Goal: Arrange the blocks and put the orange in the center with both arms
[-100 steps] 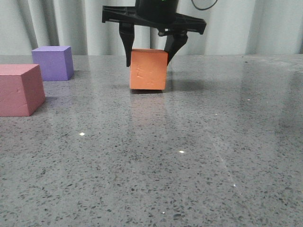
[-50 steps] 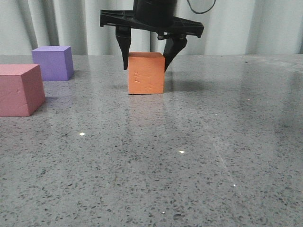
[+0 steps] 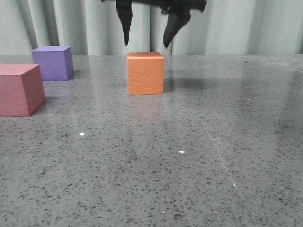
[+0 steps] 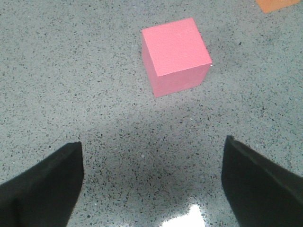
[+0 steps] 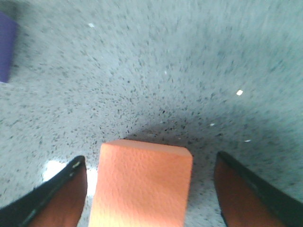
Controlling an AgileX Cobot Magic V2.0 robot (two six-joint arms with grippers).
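Observation:
The orange cube (image 3: 146, 74) stands on the dark grey stone tabletop (image 3: 189, 142), near the middle, scratch marks facing the front camera. My right gripper (image 3: 147, 45) is open and hangs just above the cube, not touching it. In the right wrist view the cube (image 5: 142, 184) lies between the spread fingers of the right gripper (image 5: 150, 158). The pink cube (image 3: 19, 90) sits at the left edge, the purple cube (image 3: 53, 62) behind it. My left gripper (image 4: 152, 143) is open and empty above bare table, short of the pink cube (image 4: 176, 54).
A pale curtain (image 3: 236, 23) hangs behind the table's far edge. The purple cube's edge (image 5: 5, 47) shows in the right wrist view. A corner of the orange cube (image 4: 279, 4) shows in the left wrist view.
My right gripper opened, let go of the orange cube and rose straight up. The cube stays on the table, shifted slightly left.

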